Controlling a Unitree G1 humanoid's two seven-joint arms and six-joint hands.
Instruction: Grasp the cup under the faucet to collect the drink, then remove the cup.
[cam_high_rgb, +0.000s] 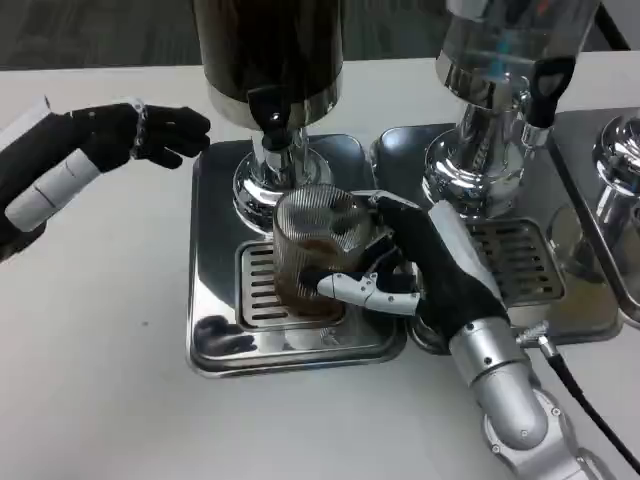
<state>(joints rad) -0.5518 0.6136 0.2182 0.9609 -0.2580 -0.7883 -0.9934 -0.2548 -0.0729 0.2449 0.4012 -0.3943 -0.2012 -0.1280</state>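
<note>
A ribbed clear cup with a little brown drink in its bottom stands on the drip grate under the black faucet of the dark drink dispenser. My right hand grips the cup from its right side, fingers wrapped around its front and back. My left hand hovers at the upper left, level with the faucet and a short way left of it, fingers curled and holding nothing.
The cup's dispenser stands on a shiny steel tray. A second dispenser with its own black tap and tray stands to the right, close behind my right forearm. A black cable runs along that arm.
</note>
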